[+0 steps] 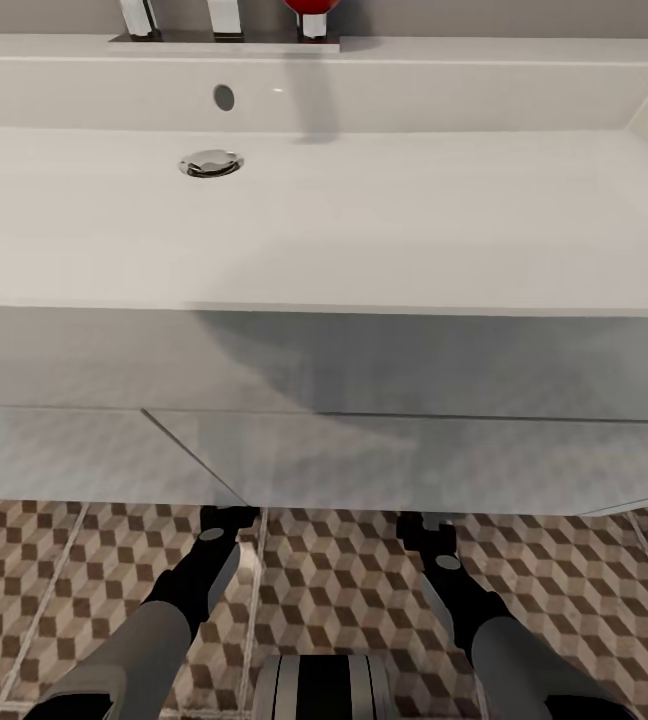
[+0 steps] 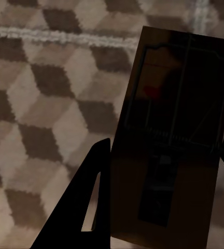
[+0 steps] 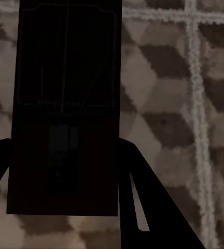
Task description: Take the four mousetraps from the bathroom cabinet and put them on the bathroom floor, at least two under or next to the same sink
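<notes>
I look down on the white sink (image 1: 384,230) and its vanity front (image 1: 414,465), with the cube-patterned bathroom floor (image 1: 344,590) below. Both arms reach toward the vanity's lower edge. The tips of my left gripper (image 1: 226,520) and right gripper (image 1: 422,527) are partly hidden by that edge. In the left wrist view, the left gripper (image 2: 166,145) is shut on a dark brown mousetrap (image 2: 179,88) held over the tiles. The right gripper (image 3: 64,148) is shut on another mousetrap (image 3: 65,62) in the same way. The cabinet is in view.
A chrome tap (image 1: 226,18) and a red object (image 1: 310,8) stand at the back of the sink, and a drain (image 1: 210,163) lies in the basin. The vanity overhangs the floor just ahead of the grippers. My base (image 1: 324,685) shows at the bottom.
</notes>
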`<state>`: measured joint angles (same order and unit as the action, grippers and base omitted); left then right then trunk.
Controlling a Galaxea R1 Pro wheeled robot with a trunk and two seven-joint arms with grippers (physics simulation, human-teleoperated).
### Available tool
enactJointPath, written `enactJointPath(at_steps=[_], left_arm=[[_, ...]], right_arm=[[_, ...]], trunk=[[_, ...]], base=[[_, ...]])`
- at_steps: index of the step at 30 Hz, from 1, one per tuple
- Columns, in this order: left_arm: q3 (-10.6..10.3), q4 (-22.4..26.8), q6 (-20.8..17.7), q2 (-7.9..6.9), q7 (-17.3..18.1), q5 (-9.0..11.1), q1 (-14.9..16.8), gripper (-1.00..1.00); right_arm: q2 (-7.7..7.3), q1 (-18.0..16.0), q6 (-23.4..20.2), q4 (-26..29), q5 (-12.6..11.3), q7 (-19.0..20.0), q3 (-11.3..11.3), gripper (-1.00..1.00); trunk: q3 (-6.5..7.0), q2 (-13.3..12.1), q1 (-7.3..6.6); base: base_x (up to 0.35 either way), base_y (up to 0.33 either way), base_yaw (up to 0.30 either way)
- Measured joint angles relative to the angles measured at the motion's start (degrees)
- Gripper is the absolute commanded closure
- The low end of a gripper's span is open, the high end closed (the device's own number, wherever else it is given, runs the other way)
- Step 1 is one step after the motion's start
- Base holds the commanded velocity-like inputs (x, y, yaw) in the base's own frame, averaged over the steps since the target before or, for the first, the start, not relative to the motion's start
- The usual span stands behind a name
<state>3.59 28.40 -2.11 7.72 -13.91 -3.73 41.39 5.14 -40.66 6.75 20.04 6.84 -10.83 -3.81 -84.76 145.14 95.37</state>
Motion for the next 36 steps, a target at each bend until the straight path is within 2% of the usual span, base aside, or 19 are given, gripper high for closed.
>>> enactJointPath(at_steps=[12,36], left_arm=[[-0.01,0.17,-0.8,0.12,-0.16,-0.98,0.0,1.0],[0.33,-1.06,-0.3,-0.02,-0.31,-0.64,0.0,1.0]], right_arm=[[0.09,0.0,-0.01,-0.03,0.41,0.28,0.07,1.0],[0.17,0.0,-0.15,-0.03,0.04,0.32,0.04,1.0]], trunk=[[0.0,0.0,0.0],[0.0,0.0,0.0]], base=[[0.0,0.0,0.0],[0.0,0.0,0.0]])
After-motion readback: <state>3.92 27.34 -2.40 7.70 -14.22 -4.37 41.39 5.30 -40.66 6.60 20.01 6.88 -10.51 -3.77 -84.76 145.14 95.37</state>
